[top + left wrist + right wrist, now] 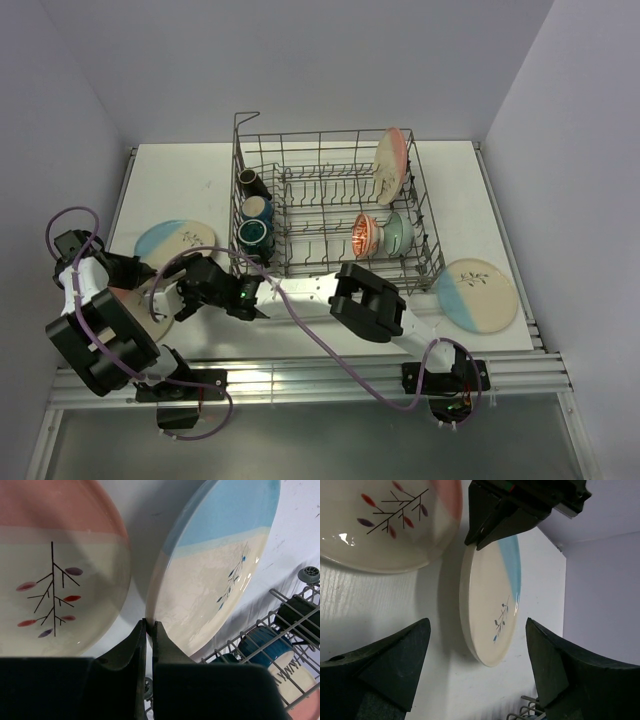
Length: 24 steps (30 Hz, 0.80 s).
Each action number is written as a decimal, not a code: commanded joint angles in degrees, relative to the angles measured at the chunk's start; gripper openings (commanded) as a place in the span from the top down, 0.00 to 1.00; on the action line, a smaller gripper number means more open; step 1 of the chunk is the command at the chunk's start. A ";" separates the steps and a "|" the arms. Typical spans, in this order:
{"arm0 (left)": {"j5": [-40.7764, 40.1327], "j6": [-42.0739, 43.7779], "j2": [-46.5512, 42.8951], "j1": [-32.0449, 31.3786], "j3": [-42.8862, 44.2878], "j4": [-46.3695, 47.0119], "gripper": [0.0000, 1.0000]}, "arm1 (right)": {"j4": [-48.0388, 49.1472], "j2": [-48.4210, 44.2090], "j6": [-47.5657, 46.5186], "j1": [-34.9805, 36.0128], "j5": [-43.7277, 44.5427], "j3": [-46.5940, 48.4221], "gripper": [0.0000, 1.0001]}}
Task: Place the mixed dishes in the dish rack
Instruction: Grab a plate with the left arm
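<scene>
Upper left of the left wrist view, pink plate (60, 580) is cut off. Left gripper (150, 622) pinched on blue plate (215, 580) rim; right gripper (477, 625) wide apart, empty.

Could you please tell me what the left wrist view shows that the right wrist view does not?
Only the left wrist: a teal mug and a black mug in the dish rack. Only the right wrist: the open right gripper, aimed at the blue plate. Both: the left gripper shut on that tilted plate's rim, with the pink plate beside it.
</scene>
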 commanded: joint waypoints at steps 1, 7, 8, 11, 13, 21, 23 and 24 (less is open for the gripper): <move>4.82 0.00 -2.28 0.32 2.95 0.69 1.00 | 6.37 1.02 -1.21 -0.04 -0.55 -1.49 0.16; 5.96 -0.70 -4.66 0.41 2.17 -0.54 1.00 | 9.01 2.07 -2.09 -0.21 -1.08 -2.29 0.17; 6.22 -0.79 -5.09 0.41 1.90 -0.63 1.00 | 9.54 2.16 -2.35 -0.21 -1.17 -2.37 0.17; 6.75 -1.32 -6.59 0.41 0.85 -0.81 1.00 | 10.15 2.78 -2.53 -0.56 -1.78 -2.11 0.17; 6.75 -1.15 -7.21 0.41 0.58 -1.42 1.00 | 10.24 2.95 -2.71 -0.74 -2.57 -2.11 0.17; 7.28 -1.41 -9.14 0.41 0.06 -2.74 1.00 | 12.88 4.71 -3.85 -2.24 -2.84 -0.98 0.17; 7.89 -1.50 -9.67 0.41 -0.30 -2.83 1.00 | 12.88 5.85 -3.94 -2.32 -2.84 0.60 0.18; 8.07 -1.58 -9.76 0.41 -0.56 -2.83 1.00 | 12.97 6.11 -4.11 -2.41 -2.84 0.87 0.18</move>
